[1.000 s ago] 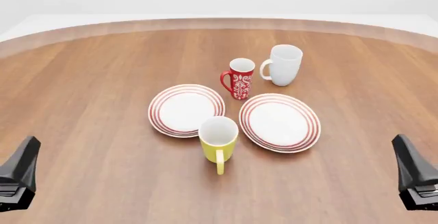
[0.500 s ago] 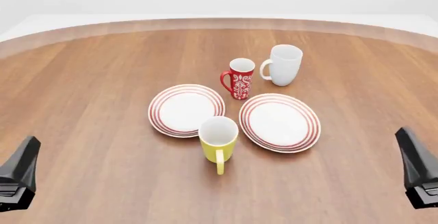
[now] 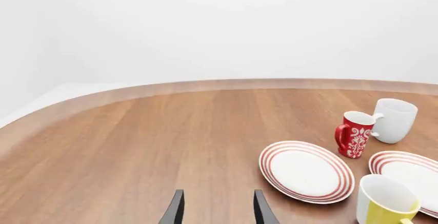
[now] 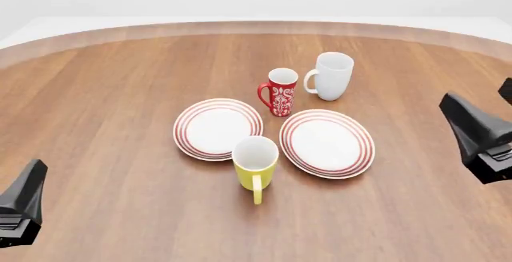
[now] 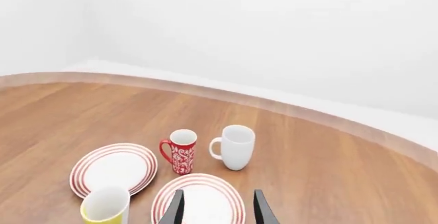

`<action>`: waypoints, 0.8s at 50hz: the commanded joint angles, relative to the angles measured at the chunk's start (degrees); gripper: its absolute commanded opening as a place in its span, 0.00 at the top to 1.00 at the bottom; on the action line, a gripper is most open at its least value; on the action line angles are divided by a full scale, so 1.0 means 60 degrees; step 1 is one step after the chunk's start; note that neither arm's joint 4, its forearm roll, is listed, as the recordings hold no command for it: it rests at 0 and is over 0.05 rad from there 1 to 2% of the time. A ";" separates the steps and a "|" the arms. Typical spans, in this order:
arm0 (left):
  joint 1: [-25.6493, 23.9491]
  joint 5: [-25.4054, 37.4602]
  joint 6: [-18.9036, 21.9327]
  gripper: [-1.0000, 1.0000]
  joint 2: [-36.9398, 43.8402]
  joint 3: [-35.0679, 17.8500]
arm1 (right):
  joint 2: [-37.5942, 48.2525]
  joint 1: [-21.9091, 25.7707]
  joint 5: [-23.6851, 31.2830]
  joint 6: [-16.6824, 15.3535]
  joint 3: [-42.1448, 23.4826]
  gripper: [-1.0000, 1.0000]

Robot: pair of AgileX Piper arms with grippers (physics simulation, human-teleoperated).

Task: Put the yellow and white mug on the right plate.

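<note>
The yellow and white mug (image 4: 255,161) stands upright on the table between the two plates' near edges, its handle toward the camera. It also shows in the left wrist view (image 3: 383,206) and the right wrist view (image 5: 104,207). The right plate (image 4: 327,143), white with red rings, lies empty just right of the mug (image 3: 409,171) (image 5: 198,179). My left gripper (image 4: 28,196) stays low at the near left, open and empty (image 3: 217,214). At the right side my right gripper (image 4: 468,124) is raised, open and empty (image 5: 217,211), well apart from the mug.
A look-alike left plate (image 4: 217,129) lies empty beside the right one. Behind the plates stand a red patterned mug (image 4: 280,92) and a larger white mug (image 4: 331,76). The table's curved far edge (image 4: 256,27) runs across the back.
My right gripper has lifted and moved forward and slightly inward from the near right corner. The left gripper, mugs and plates have not moved.
</note>
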 commanded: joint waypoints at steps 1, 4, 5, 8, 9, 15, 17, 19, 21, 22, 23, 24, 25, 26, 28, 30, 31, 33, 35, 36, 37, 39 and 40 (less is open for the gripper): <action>0.0000 0.0000 0.0000 0.00 0.0000 0.0000 | 0.1580 0.0785 0.0459 0.0375 -0.1173 0.00; 0.0000 0.0000 0.0000 0.00 0.0000 0.0000 | 0.1830 0.1294 0.0760 0.0321 -0.1504 0.00; 0.0000 0.0000 0.0000 0.00 0.0000 0.0000 | 0.1679 0.1583 0.0765 0.0022 -0.1534 0.00; 0.0000 0.0000 0.0000 0.00 0.0000 0.0000 | 0.1874 0.1677 0.1083 0.0094 -0.1819 0.00; 0.0000 0.0000 0.0000 0.00 0.0000 0.0000 | 0.1931 0.1699 0.1158 0.0184 -0.1907 0.00; 0.0000 0.0000 0.0000 0.00 0.0000 0.0000 | 0.2460 0.1896 0.1531 0.0373 -0.2356 0.00; 0.0000 0.0000 0.0000 0.00 0.0000 0.0000 | 0.2639 0.1930 0.1623 0.0405 -0.2498 0.00; 0.0000 0.0000 0.0000 0.00 0.0000 0.0000 | 0.2789 0.2140 0.1709 0.0382 -0.2628 0.00; 0.0000 0.0000 0.0000 0.00 0.0000 0.0000 | 0.3010 0.2136 0.1887 0.0607 -0.2862 0.00; 0.0000 0.0000 0.0000 0.00 0.0000 0.0000 | 0.3018 0.2197 0.1928 0.0537 -0.2957 0.00; 0.0000 0.0000 0.0000 0.00 0.0000 0.0000 | 0.3085 0.2292 0.1975 0.0432 -0.3036 0.00; 0.0000 0.0000 0.0000 0.00 0.0000 0.0000 | 0.3189 0.2418 0.2080 0.0422 -0.3180 0.00; 0.0000 0.0000 0.0000 0.00 0.0000 0.0000 | 0.3254 0.2453 0.2156 0.0471 -0.3277 0.00; 0.0000 0.0000 0.0000 0.00 0.0000 0.0000 | 0.3276 0.2506 0.2217 0.0459 -0.3383 0.00; 0.0000 0.0000 0.0000 0.00 0.0000 0.0000 | 0.3476 0.2584 0.2379 0.0526 -0.3606 0.00; 0.0000 0.0000 0.0000 0.00 0.0000 0.0000 | 0.3727 0.2739 0.2498 0.0559 -0.3737 0.00; 0.0000 0.0000 0.0000 0.00 0.0000 0.0000 | 0.3876 0.2793 0.2587 0.0674 -0.3784 0.00; 0.0000 0.0000 0.0000 0.00 0.0000 0.0000 | 0.3935 0.2927 0.2622 0.0783 -0.3843 0.00; 0.0000 0.0000 0.0000 0.00 0.0000 0.0000 | 0.3982 0.3038 0.2643 0.0873 -0.3931 0.00; 0.0000 0.0000 0.0000 0.00 0.0000 0.0000 | 0.4013 0.3142 0.2635 0.0843 -0.3950 0.00; 0.0000 0.0000 0.0000 0.00 0.0000 0.0000 | 0.4050 0.3159 0.2666 0.0898 -0.4012 0.00; 0.0000 0.0000 0.0000 0.00 0.0000 0.0000 | 0.4168 0.3265 0.2722 0.0988 -0.4167 0.00; 0.0000 0.0000 0.0000 0.00 0.0000 0.0000 | 0.4210 0.3268 0.2733 0.1095 -0.4198 0.00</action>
